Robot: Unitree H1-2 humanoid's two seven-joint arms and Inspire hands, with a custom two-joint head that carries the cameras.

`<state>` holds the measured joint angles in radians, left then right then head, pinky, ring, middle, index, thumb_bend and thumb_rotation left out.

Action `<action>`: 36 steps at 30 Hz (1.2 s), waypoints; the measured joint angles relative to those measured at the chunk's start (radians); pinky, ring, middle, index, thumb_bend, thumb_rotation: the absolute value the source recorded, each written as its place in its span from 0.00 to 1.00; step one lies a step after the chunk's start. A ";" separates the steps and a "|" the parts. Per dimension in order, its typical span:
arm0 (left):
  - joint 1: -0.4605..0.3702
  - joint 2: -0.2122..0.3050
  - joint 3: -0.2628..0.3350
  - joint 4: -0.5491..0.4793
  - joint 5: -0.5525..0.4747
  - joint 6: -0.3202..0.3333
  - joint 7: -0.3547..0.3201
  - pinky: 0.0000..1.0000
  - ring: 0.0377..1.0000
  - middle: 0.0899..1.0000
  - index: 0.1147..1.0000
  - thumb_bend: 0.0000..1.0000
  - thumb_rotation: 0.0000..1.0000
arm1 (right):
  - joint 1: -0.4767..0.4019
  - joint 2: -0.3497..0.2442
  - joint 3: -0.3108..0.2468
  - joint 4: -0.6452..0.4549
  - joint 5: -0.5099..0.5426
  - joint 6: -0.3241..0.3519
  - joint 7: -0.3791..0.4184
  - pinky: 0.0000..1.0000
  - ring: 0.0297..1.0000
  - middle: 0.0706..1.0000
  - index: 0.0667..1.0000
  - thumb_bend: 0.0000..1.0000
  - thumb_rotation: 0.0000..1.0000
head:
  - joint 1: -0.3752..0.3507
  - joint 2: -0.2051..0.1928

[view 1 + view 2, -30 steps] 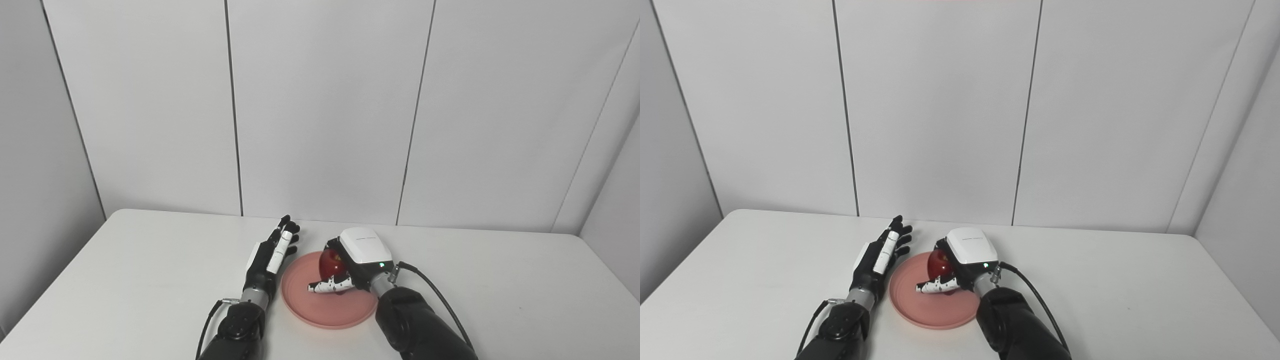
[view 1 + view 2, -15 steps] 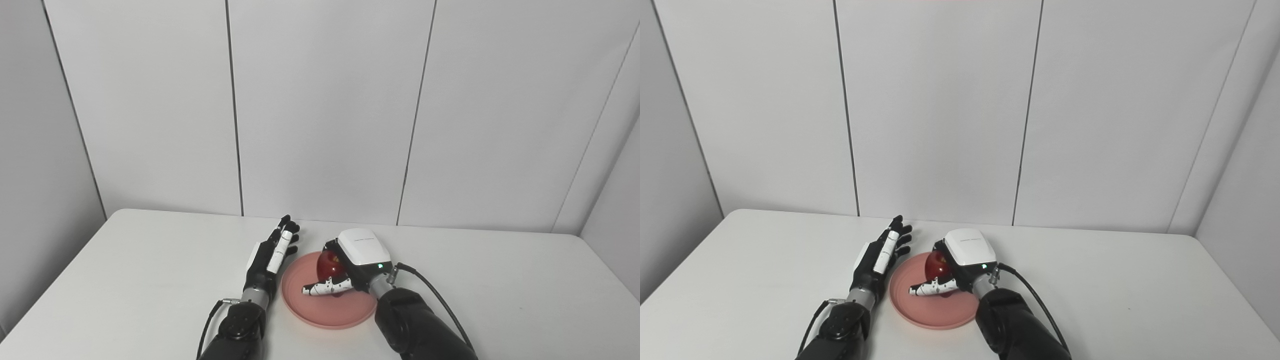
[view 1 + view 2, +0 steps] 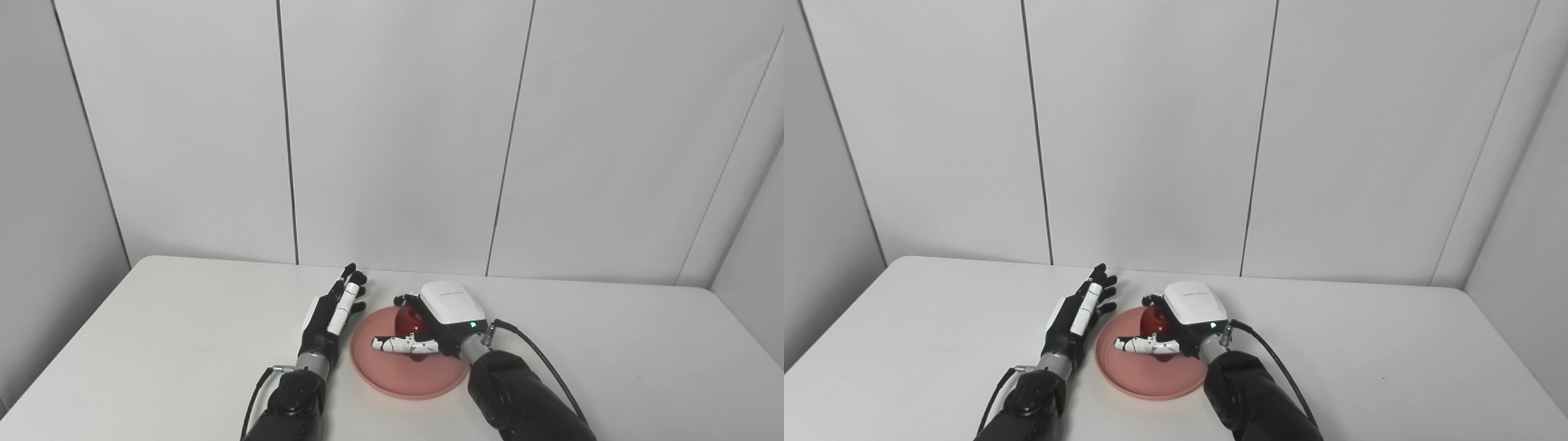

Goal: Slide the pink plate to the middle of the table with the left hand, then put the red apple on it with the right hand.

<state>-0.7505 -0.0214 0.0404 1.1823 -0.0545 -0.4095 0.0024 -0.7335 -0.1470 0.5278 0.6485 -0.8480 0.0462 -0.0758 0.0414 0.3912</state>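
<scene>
I am seeing the pink plate (image 3: 404, 373) lying flat near the middle of the white table (image 3: 153, 343), toward its near edge. The red apple (image 3: 407, 320) is sitting on the plate's far half. My right hand (image 3: 436, 324) is hovering over the plate and cupping the apple from the right side; its thumb (image 3: 398, 345) is sticking out level in front of the apple and its fingers are curling loosely around the back. I cannot tell whether they are gripping the fruit or just standing off it. My left hand (image 3: 331, 316) is lying just beside the plate's left rim, palm facing the plate, fingers spread and straight, holding nothing. A black cable (image 3: 539, 361) is trailing from the right wrist.
</scene>
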 measured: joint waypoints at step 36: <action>-0.002 0.001 0.010 -0.001 0.005 -0.007 -0.008 0.94 0.96 0.96 0.97 0.86 0.94 | 0.023 0.095 -0.401 0.049 0.611 -0.255 0.026 0.84 0.88 0.87 0.87 0.99 1.00 | 0.000 -0.003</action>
<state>-0.7520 -0.0209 0.0504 1.1809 -0.0500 -0.4166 -0.0053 -0.7101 -0.0518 0.1264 0.6979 -0.2373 -0.2086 -0.0497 0.0414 0.3881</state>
